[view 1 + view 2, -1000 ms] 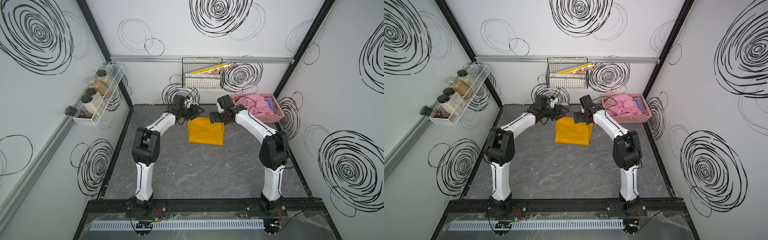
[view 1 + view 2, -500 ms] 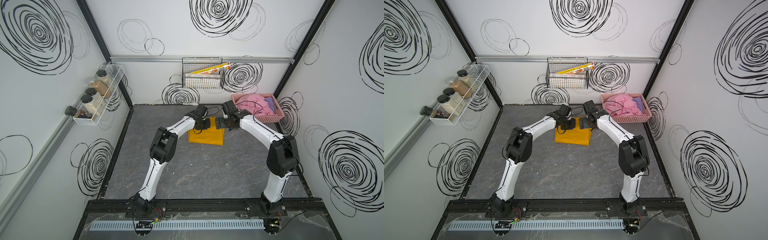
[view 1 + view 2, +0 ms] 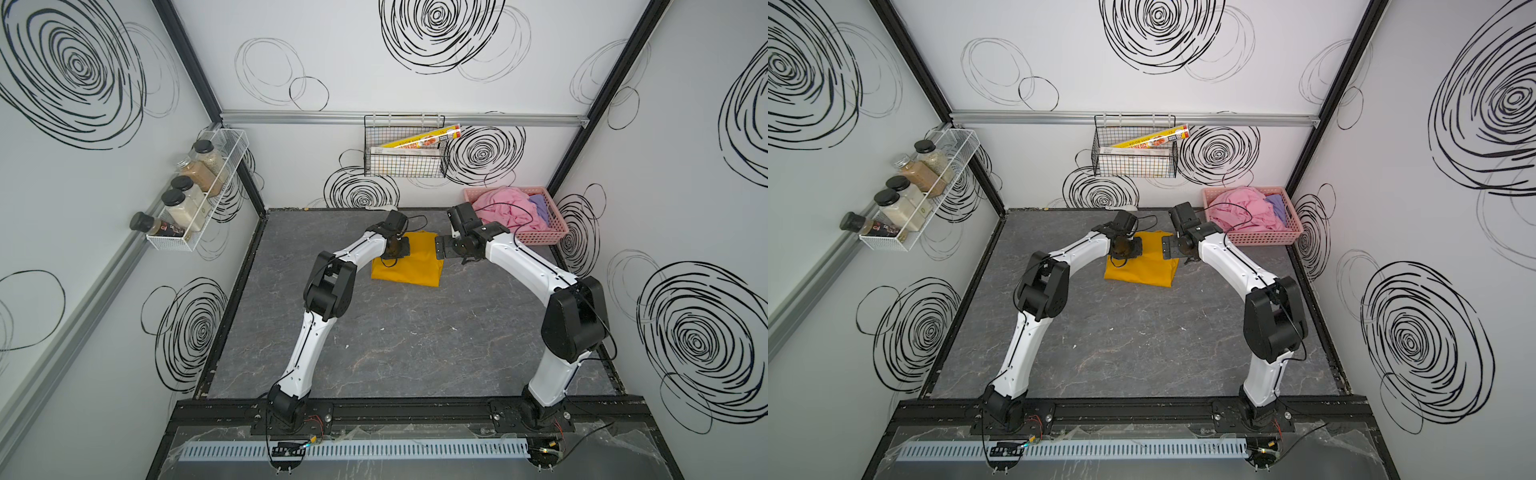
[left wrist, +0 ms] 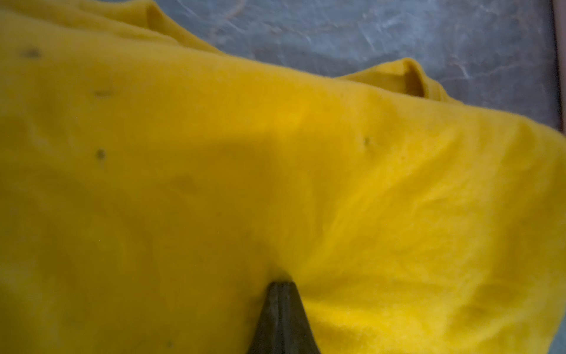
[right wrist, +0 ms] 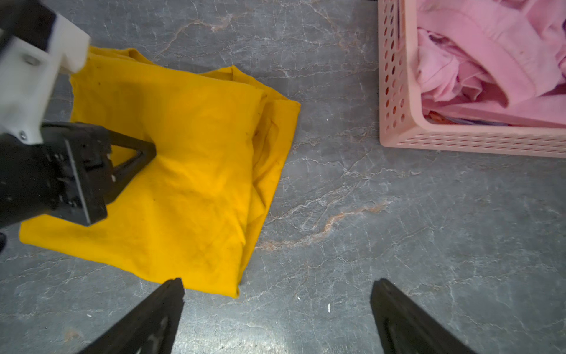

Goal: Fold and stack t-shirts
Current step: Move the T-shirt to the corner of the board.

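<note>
Grey tabletop (image 3: pixel 395 340): left pincer (image 5: pixel 150 152) clenched, tip down on yellow t-shirt (image 5: pixel 196 171); right pincer (image 5: pixel 277 288) released, hovering beside.

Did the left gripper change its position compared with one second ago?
Yes. The left gripper has come down from above the shirt's back edge, toward the front, and now presses, shut, on the yellow t-shirt.

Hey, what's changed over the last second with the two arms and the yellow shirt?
The left tool moved in over the yellow t-shirt, closed, and now presses its tip on the cloth. The right tool shifted off the shirt toward the pink basket, open as before. The shirt stays folded but has slid a little to the left and back; the pink t-shirt stays in the basket.
</note>
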